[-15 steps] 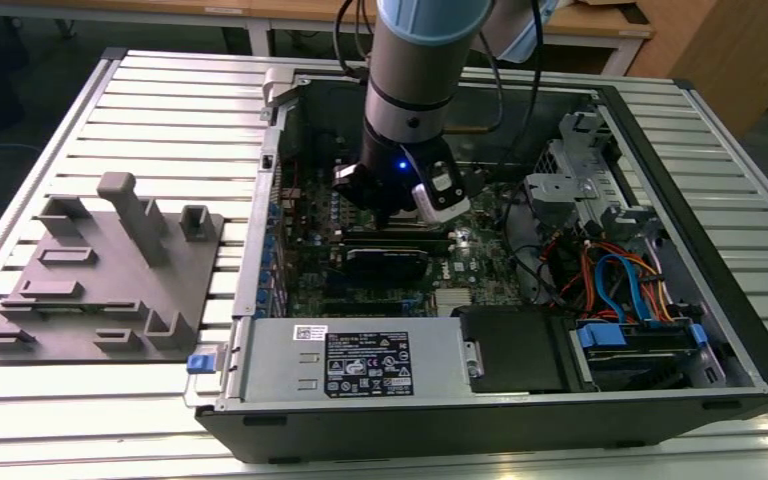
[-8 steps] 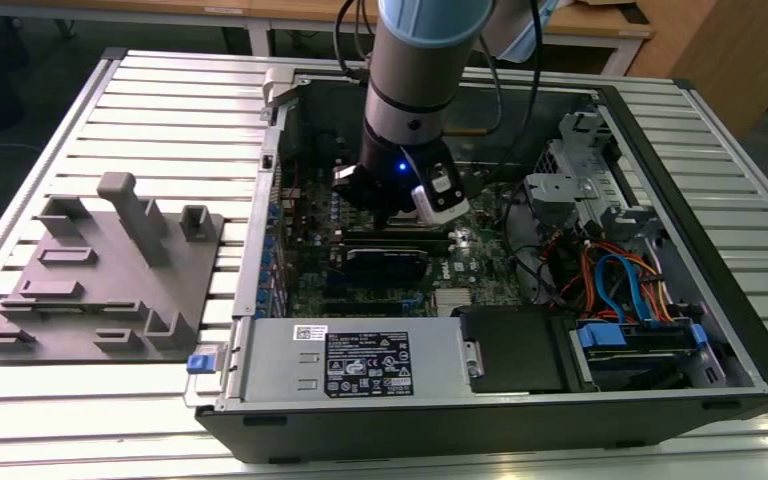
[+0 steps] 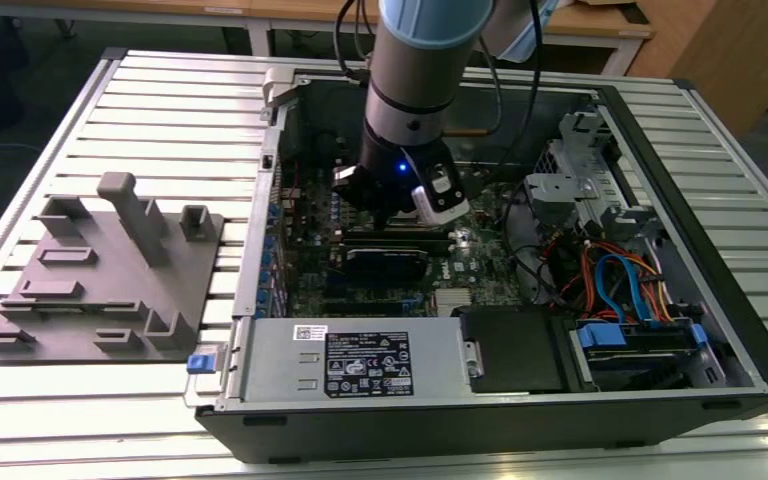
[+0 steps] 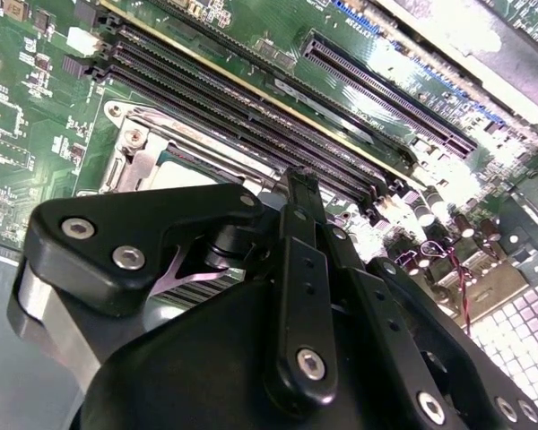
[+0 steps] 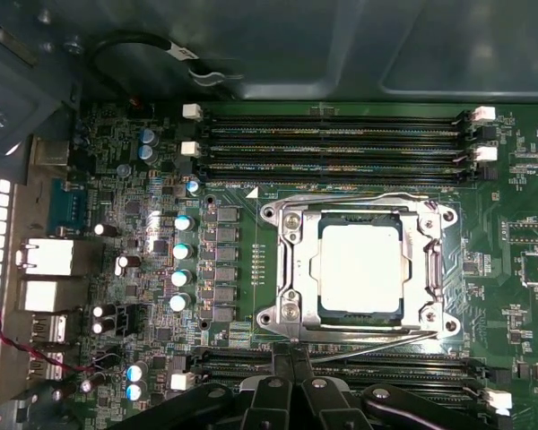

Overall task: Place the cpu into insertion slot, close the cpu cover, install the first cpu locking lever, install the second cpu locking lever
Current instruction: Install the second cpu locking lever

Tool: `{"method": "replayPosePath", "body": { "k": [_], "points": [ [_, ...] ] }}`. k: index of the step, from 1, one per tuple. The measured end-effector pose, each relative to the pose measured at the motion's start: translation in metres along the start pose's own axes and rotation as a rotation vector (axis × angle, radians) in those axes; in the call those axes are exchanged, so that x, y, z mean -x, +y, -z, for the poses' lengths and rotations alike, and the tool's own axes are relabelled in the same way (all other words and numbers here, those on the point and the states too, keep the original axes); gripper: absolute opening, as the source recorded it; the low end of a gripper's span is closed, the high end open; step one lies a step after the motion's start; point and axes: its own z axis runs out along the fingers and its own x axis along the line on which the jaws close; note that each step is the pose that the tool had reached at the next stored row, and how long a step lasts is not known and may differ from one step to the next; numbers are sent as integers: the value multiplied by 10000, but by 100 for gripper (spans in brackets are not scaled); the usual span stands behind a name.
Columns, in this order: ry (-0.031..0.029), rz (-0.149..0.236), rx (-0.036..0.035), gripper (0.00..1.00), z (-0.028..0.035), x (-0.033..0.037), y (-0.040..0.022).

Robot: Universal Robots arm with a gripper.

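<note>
My jaws: together, with nothing visible between them – the gripper (image 5: 291, 355) tips point at the edge of the socket nearest me; in the second wrist view the gripper (image 4: 302, 182) has the same closed, narrow look.
My arm: the arm (image 3: 418, 100) reaches straight down into the open computer case (image 3: 744, 340), with a blue light glowing at the wrist.
The cpu: the cpu (image 5: 359, 267) lies flat in its socket on the green motherboard (image 5: 520, 305), its pale metal top glaring under the light, so any marking on it is washed out.
The cpu cover: the cpu cover (image 5: 290, 269) is down around the chip, and its square cut-out frames the metal top on all four sides.
Locking levers: one thin wire lever (image 5: 359, 198) runs along the socket side next to the memory slots (image 5: 332, 143); a second lever (image 5: 386, 339) runs along the side by my fingertips. I cannot tell whether either is hooked.
Around the socket: a column of silver-topped capacitors (image 5: 184, 251) stands beside it, away from the chip.
Writing: the power supply (image 3: 357, 360) at the near edge of the case carries a white sticker and a larger dark label with rows of small marks – too small to make out.
Cables: blue cables (image 3: 624, 280) loop in the bay at the exterior view's right.
Outside the case: a grey fixture plate (image 3: 104, 280) with upright blocks sits on the slatted table (image 3: 171, 90), at the exterior view's left.
</note>
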Motion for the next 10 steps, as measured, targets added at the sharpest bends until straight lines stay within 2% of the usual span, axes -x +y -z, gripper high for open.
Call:
{"method": "replayPosePath", "body": {
  "k": [6,10],
  "points": [
    [88,90,4,11,-4,4,-5],
    [111,210,-1,11,-7,4,-6]
  ]
}}
